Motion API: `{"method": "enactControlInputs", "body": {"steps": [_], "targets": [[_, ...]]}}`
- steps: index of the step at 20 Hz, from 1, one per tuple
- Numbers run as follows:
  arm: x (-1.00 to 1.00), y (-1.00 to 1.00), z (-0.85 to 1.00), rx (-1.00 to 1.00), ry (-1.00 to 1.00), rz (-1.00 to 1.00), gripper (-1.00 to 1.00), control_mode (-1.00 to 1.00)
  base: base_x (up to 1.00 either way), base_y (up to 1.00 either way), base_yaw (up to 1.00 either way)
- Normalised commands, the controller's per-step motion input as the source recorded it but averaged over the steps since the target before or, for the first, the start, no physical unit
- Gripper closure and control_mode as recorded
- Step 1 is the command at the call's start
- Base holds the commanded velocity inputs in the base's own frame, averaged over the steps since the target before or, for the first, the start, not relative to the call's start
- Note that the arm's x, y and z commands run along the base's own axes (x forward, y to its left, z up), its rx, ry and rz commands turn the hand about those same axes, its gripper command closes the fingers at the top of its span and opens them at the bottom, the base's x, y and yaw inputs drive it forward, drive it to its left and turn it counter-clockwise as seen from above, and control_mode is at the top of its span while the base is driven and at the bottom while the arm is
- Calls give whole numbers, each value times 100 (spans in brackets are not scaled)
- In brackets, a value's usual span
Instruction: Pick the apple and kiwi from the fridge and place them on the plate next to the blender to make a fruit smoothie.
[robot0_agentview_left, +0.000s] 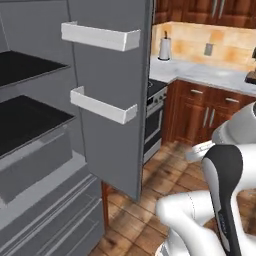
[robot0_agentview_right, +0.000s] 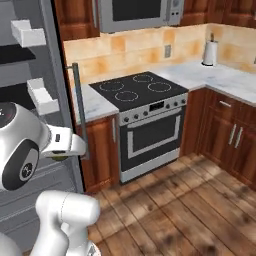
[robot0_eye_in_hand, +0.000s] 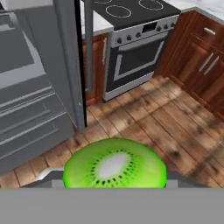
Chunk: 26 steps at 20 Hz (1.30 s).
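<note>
The kiwi (robot0_eye_in_hand: 114, 166) is a green fruit with a pale centre ringed by dark seeds. It sits low in the hand view, and my gripper (robot0_eye_in_hand: 114, 183) is shut on it above the wooden floor. From the right base view a sliver of the kiwi (robot0_agentview_right: 60, 157) peeks out under the white hand (robot0_agentview_right: 65, 144), in front of the fridge (robot0_agentview_right: 30, 60). The fridge (robot0_agentview_left: 45, 125) stands open with bare black shelves. Its grey door (robot0_agentview_left: 110, 95) carries two white bins. The apple, the plate and the blender are out of view.
A black stove with oven (robot0_agentview_right: 145, 125) stands right of the fridge, under a microwave (robot0_agentview_right: 137, 15). Brown cabinets (robot0_agentview_right: 230, 135) with a marble counter (robot0_agentview_left: 210, 75) run along the corner, with a paper towel roll (robot0_agentview_left: 165, 48) on it. Wooden floor (robot0_agentview_right: 190, 205) lies open ahead.
</note>
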Motion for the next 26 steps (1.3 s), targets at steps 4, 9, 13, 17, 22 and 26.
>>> {"method": "enactControlInputs", "body": {"steps": [4, 9, 13, 17, 22, 26], "targets": [[0, 0, 0, 0, 0, 0, 100, 100, 0, -41, -82], [0, 0, 0, 0, 0, 0, 100, 100, 0, -51, -79], [0, 0, 0, 0, 0, 0, 100, 100, 2, -41, -75], [0, 0, 0, 0, 0, 0, 100, 100, 17, -37, -69], [0, 0, 0, 0, 0, 0, 100, 100, 26, -42, -64], [0, 0, 0, 0, 0, 0, 100, 100, 23, -52, -64]]}}
